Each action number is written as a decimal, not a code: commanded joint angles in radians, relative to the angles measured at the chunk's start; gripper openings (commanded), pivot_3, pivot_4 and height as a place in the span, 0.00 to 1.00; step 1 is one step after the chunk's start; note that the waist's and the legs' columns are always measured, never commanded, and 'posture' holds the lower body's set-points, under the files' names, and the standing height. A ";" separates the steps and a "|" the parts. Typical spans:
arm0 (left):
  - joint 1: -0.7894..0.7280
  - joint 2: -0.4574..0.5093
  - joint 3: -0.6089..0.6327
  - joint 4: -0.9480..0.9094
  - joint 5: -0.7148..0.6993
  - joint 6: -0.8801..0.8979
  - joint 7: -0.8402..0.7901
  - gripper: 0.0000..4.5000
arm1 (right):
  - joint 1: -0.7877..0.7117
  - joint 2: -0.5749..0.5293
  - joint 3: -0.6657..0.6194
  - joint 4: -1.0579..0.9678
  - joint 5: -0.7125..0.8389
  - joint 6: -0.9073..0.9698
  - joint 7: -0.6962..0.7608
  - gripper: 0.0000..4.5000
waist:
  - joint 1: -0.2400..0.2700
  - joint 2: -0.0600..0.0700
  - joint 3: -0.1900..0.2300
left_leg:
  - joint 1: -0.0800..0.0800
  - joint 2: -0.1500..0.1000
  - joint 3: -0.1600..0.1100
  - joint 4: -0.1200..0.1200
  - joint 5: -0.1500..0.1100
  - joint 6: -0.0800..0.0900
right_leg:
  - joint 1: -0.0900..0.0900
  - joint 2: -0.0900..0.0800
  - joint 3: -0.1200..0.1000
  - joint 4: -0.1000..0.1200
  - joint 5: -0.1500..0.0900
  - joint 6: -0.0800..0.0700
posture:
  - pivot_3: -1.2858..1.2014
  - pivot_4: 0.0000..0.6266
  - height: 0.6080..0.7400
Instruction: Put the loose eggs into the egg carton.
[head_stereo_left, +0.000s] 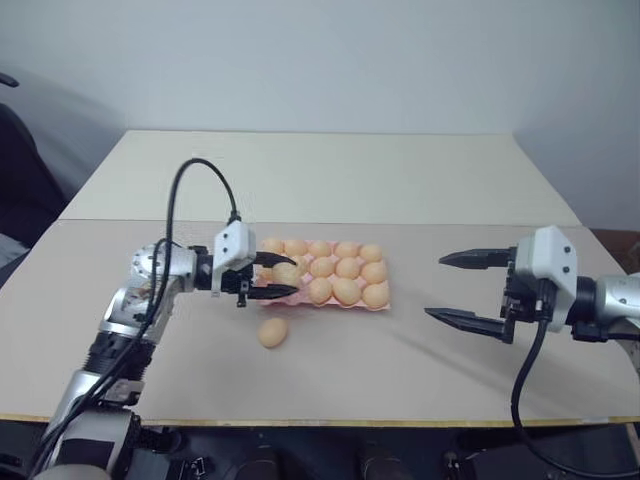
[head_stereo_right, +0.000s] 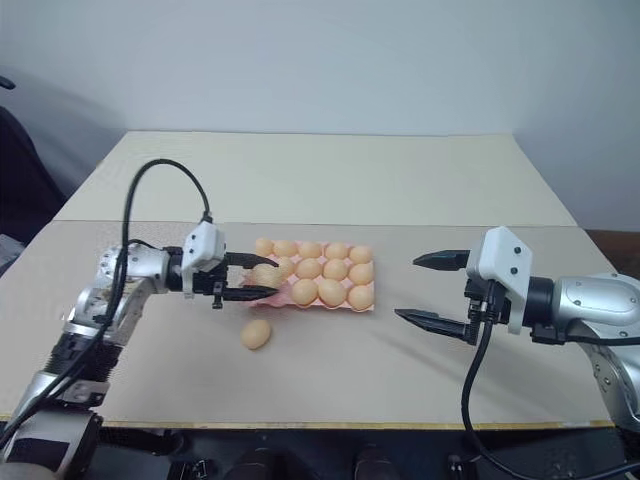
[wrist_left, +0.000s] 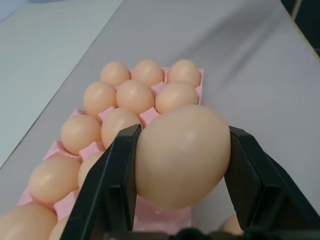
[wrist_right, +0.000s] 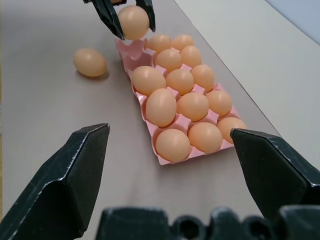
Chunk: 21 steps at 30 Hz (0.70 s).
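The pink egg carton (head_stereo_left: 386, 307) lies in the middle of the table with several tan eggs in its cups. At its left end, bare pink cups (wrist_right: 131, 52) show. My left gripper (head_stereo_left: 285, 277) is shut on one loose egg (wrist_left: 182, 155) and holds it just above that left end. Another loose egg (head_stereo_left: 273, 331) lies on the table in front of the carton's left end, below the left gripper. My right gripper (head_stereo_left: 436, 287) hovers to the right of the carton, open and holding nothing, pointing toward it.
The table (head_stereo_left: 420, 370) is a pale board with a seam running behind the carton. A black cable (head_stereo_left: 190, 175) loops up from the left wrist. Bare tabletop lies between the carton and the right gripper and along the front edge.
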 joint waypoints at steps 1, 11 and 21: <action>-0.031 -0.007 -0.024 0.050 0.083 -0.059 0.050 0.63 | 0.015 -0.007 -0.058 -0.049 0.024 0.004 -0.020 1.00 | 0.002 0.000 0.000 | 0.000 0.000 0.000 0.000 0.000 0.000 | 0.000 0.000 0.000 0.000 0.000 0.000 | 0.52 0.24 1.00; -0.037 -0.012 0.063 0.011 0.005 -0.021 0.054 1.00 | 0.042 -0.003 -0.083 -0.076 0.065 0.021 -0.043 1.00 | 0.010 0.000 0.000 | 0.000 0.000 0.000 0.001 0.000 0.000 | 0.001 0.000 -0.001 0.000 0.000 0.000 | 0.52 0.24 1.00; 0.212 0.269 0.337 -0.200 -0.209 0.128 -0.064 1.00 | -0.037 -0.004 -0.010 0.008 0.053 -0.010 0.012 1.00 | -0.019 0.000 0.000 | 0.001 0.001 0.000 0.000 0.000 0.000 | 0.001 -0.001 0.000 0.001 0.000 0.000 | 0.52 0.24 1.00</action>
